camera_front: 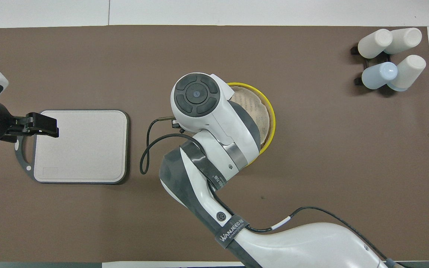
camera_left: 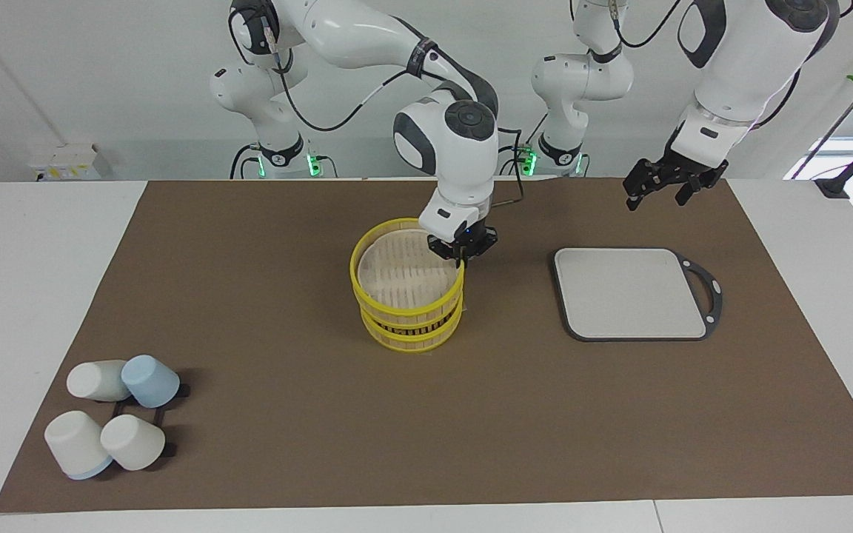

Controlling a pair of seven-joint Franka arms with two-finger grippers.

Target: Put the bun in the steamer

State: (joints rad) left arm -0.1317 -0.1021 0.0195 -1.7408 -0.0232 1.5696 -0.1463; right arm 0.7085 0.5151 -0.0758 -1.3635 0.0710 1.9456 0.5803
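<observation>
The lower tier of the yellow-rimmed two-tier steamer (camera_left: 406, 296) stands mid-table on the brown mat; my right gripper holds the top tier above it, and the slatted top floor is bare. My right gripper (camera_left: 461, 257) is at the top tier's rim on the side toward the left arm's end, its fingers closed on the rim. In the overhead view the right arm covers that gripper and part of the steamer (camera_front: 264, 111). My left gripper (camera_left: 656, 194) is open and empty, up in the air over the mat by the grey board's handle end; it also shows in the overhead view (camera_front: 45, 124). The bun is not in view.
A grey square board (camera_left: 630, 292) with a dark handle lies beside the steamer toward the left arm's end; it also shows in the overhead view (camera_front: 82, 147). Several white and blue cups (camera_left: 115, 422) lie on a black rack at the right arm's end, farther from the robots.
</observation>
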